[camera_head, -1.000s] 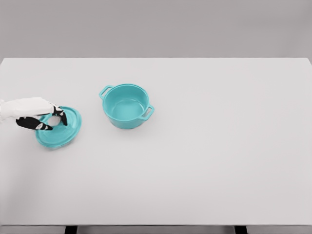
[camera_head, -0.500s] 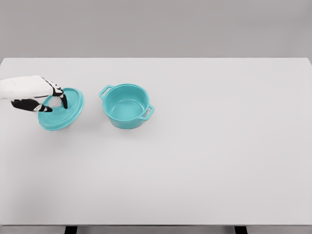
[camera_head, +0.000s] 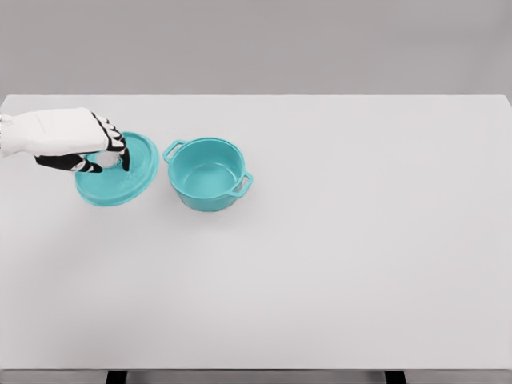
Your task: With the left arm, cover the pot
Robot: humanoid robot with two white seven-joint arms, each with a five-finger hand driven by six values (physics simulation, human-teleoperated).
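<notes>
A teal pot with two side handles stands uncovered on the white table, left of centre. Just to its left, a round teal lid hangs tilted above the table, its right rim close to the pot's left handle. My left hand, white with black fingers, comes in from the left edge and is shut on the lid's pale knob from above. The knob is mostly hidden by the fingers. The right arm does not show.
The table's far edge runs along the grey wall behind the pot. Wide bare tabletop stretches to the right of the pot and toward the front edge.
The left hand has lifted the lid off the table and carried it up and to the right, from the far left toward the pot. The pot has not moved.
</notes>
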